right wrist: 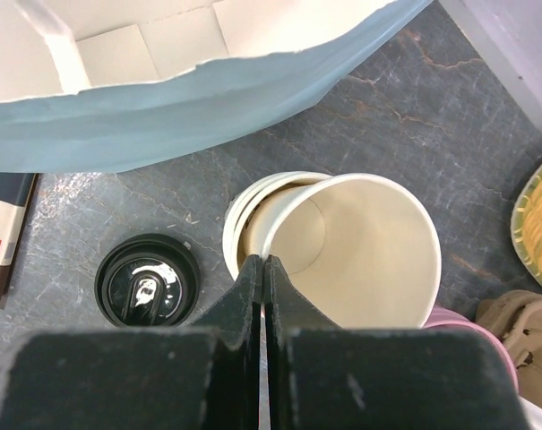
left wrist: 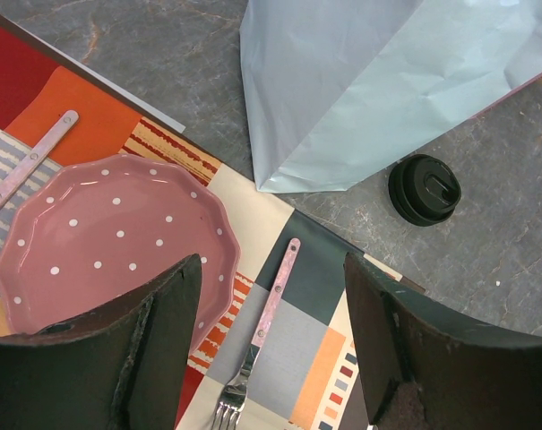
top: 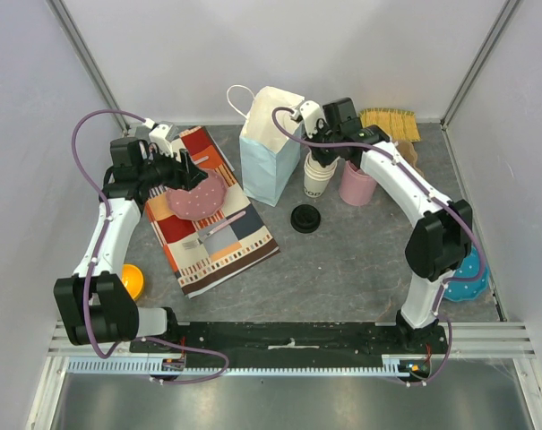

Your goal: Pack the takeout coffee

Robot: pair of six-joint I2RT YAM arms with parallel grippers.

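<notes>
While the left gripper (left wrist: 271, 269) hangs with its jaws wide apart and holding nothing, a pink dotted plate (left wrist: 109, 233) is seen under its left finger, well to the left of the light-blue paper bag (top: 271, 152). The plate is laid on a patchwork placemat (top: 212, 242), which reaches up to the bag's left foot. A fork (left wrist: 271, 313) with a pink handle is laid on the placemat between the fingers, and a second pink handle (left wrist: 33, 161) is seen left of the plate. Further left of the bag, at the near edge of the tabletop (top: 342, 260), an orange bowl (top: 132, 282) is partly hidden by the left arm.

The bag is stood upright with its mouth open. A loose round black cup lid (top: 305, 218) is set on the bare tabletop just beside the bag's near right corner, apart from it and untouched by either gripper.

To the right of the bag, just beyond the lid, a stack of white paper cups (top: 318, 179) is stood. The right gripper (right wrist: 263, 262) is placed over it with its jaws pressed together on the near rim of the top cup (right wrist: 378, 251), which is tilted out of the stack. A pink cup (top: 357, 186) is stood just right of the stack, a woven straw mat (top: 391, 124) lies behind it, and a blue dotted dish (top: 468, 278) is seen far right of the bag.
</notes>
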